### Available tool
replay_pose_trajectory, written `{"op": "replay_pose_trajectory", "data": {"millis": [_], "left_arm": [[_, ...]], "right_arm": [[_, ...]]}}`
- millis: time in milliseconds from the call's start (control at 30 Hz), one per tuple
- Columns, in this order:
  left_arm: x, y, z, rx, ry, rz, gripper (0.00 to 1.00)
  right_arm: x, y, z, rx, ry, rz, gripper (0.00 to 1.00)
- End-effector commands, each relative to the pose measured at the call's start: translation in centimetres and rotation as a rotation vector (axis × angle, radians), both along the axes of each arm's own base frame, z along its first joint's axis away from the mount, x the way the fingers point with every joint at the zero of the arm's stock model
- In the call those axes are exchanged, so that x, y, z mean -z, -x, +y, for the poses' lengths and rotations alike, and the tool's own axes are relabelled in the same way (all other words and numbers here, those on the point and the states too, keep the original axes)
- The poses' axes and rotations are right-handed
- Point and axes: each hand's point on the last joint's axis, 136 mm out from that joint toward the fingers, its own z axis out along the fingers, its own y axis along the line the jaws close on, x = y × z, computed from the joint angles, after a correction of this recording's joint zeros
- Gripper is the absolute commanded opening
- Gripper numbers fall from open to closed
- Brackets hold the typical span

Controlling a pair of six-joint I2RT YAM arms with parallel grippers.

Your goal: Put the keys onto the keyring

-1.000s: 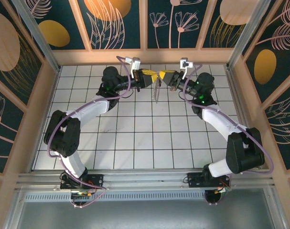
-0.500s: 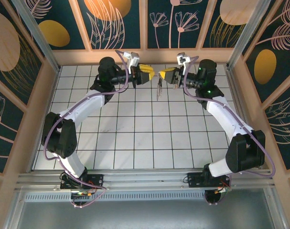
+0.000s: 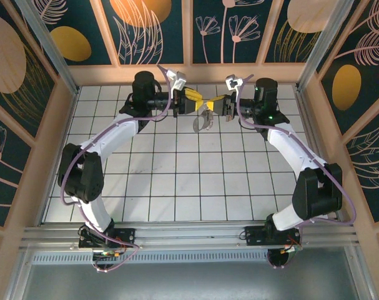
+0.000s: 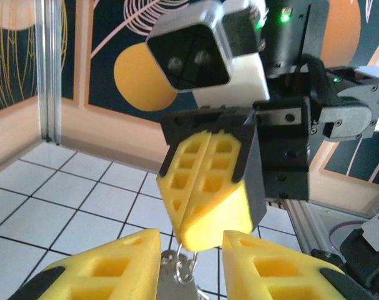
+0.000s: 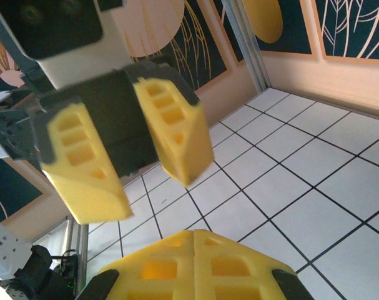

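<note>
Keyring (image 3: 203, 120): hangs in the air from the right gripper's tips, above the tiled table (image 3: 177, 187) near the middle of its far edge, clear of the tiles.
Right gripper (image 3: 212, 104): jaws pressed together, pinching the top of the keyring; the metal ring (image 4: 183, 265) dangles just under the closed tips.
Left gripper (image 3: 200, 100): jaws apart, facing the right gripper tip to tip, with the metal ring in the gap between its fingers (image 4: 108, 265); it grips nothing that I can make out.
Keys: a flat grey piece sits below the ring at the lower edge of the left wrist view. It is possibly a key, but too cropped to say.
Handling: I judge the bundle light. The strap looks limp and free to swing, while the ring and any key look stiff, thin and slippery. A pinch on the strap alone would let the ring turn.
Where to hold: probably the ring itself, flat between the pads, or the strap right at the ring, so the other gripper meets a steady target.
Top view gives: both arms arched toward the far edge, with the loop hanging between the tips, off the tiles.
Left wrist view gives: the ring in close, with the closed pair above it, which the top view leaves too small.
Right wrist view gives: the left fingers plainly spread, and its own pair shut.
</note>
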Motion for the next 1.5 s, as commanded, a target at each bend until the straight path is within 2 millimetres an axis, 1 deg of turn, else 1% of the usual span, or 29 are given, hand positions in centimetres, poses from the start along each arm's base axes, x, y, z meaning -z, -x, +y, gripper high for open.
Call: {"op": "replay_pose_trajectory", "data": {"millis": [0, 467, 700, 1000, 1133, 1233, 1433, 1467], "left_arm": [[0.3, 0.1, -0.2, 0.037, -0.005, -0.007, 0.31], [1.2, 0.2, -0.8, 0.081, 0.005, 0.028, 0.31], [0.9, 0.4, -1.4, 0.089, 0.014, 0.022, 0.30], [0.4, 0.3, -1.6, 0.087, 0.031, 0.018, 0.29], [0.4, 0.6, -1.8, 0.102, 0.032, 0.017, 0.25], [0.6, 1.0, -2.0, 0.123, 0.030, 0.018, 0.18], [0.8, 1.6, -2.2, 0.143, 0.029, 0.015, 0.18], [0.8, 1.6, -2.2, 0.137, 0.030, 0.013, 0.15]], "right_arm": [[-2.4, 0.5, 0.2, -0.046, -0.024, -0.082, 0.00], [-2.6, 0.4, 0.3, -0.044, -0.032, -0.088, 0.00], [-2.4, 0.5, 0.3, -0.046, -0.031, -0.083, 0.00], [-2.2, 0.5, 0.3, -0.047, -0.028, -0.083, 0.00], [-2.2, 0.5, 0.3, -0.049, -0.031, -0.081, 0.00], [-2.2, 0.5, 0.4, -0.048, -0.033, -0.079, 0.00], [-2.3, 0.3, 0.4, -0.041, -0.039, -0.078, 0.00], [-2.3, 0.3, 0.4, -0.040, -0.039, -0.077, 0.00]]}}
